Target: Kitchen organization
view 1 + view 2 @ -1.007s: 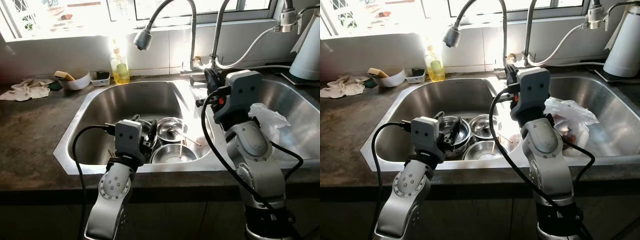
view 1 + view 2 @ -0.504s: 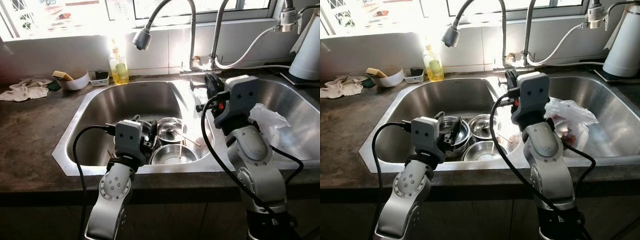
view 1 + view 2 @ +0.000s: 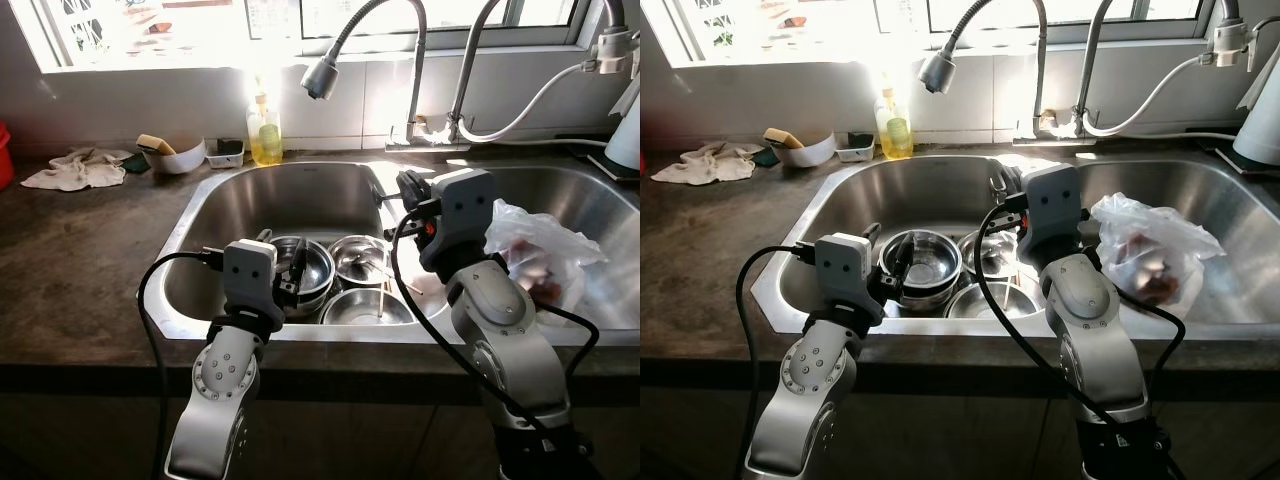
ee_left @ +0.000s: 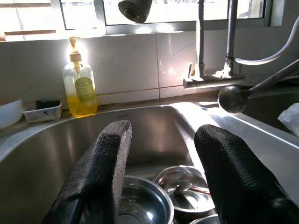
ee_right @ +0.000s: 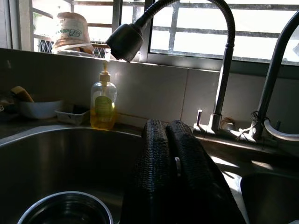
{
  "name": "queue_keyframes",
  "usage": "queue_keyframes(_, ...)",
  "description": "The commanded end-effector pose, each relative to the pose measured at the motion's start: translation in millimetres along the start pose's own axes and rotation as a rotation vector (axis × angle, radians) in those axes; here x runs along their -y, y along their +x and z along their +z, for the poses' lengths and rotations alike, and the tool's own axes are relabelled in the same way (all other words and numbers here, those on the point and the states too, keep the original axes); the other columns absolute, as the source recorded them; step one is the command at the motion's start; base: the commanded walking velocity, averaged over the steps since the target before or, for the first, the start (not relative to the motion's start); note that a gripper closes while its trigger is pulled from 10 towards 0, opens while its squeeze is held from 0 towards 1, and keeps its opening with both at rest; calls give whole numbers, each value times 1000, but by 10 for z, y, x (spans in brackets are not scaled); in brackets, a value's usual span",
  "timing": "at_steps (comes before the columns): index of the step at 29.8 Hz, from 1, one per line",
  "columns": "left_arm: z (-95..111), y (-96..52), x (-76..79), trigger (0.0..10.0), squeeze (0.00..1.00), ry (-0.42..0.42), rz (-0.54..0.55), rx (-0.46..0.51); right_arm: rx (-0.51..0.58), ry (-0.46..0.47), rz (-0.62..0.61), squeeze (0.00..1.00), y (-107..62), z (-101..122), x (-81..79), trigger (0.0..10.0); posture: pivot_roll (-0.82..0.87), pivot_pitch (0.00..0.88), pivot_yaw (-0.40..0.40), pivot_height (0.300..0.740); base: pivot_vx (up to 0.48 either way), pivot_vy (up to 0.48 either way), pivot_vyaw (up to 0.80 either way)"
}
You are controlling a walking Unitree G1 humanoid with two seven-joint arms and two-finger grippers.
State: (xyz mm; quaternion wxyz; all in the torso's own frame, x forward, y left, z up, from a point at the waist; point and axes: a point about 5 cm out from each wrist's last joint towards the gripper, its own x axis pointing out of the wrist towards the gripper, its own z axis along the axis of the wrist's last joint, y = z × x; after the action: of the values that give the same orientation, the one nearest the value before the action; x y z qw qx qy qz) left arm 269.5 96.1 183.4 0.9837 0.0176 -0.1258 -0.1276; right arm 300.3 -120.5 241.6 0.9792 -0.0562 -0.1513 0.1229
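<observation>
Three steel bowls lie in the left sink basin: a large one, a second with a spoon and a third nearer me. My left gripper hangs open just over the large bowl's near rim, with nothing between its fingers. My right gripper is shut on a steel ladle. It sits above the right edge of the left basin, by the divider, and points toward the faucet.
A tied plastic bag lies in the right basin. A soap bottle, a small tray, a white bowl with a sponge and a cloth sit on the back counter. A spray head hangs over the basin.
The camera has turned left, so the whole scene sits further right. My right gripper has come left from the faucet base toward the left basin. The left gripper stays over the bowl.
</observation>
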Motion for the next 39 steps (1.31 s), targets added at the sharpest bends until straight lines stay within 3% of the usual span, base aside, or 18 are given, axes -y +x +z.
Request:
queue_keyframes(1, -15, 11, 3, 10000, 0, 6, 2, -11, -19, 12, -6, 0, 50, -7, 29, 10000, 2, 29, -5, 740, 0, 0, 0)
queue_keyframes(25, -33, -14, 9, 10000, 0, 6, 8, -23, -41, 37, 0, 0, 182, 4, 65, 10000, 8, 18, -20, 740, 0, 441, 0)
queue_keyframes(32, -39, -12, -1, 10000, 0, 15, 12, -25, -63, 31, -6, 0, 189, -28, 66, 10000, 8, 15, -19, 740, 0, 0, 0)
queue_keyframes(39, -43, -2, 15, 10000, 0, 11, 4, -32, -171, 43, -30, 0, 206, -186, 96, 10000, 6, 16, -19, 740, 0, 356, 0)
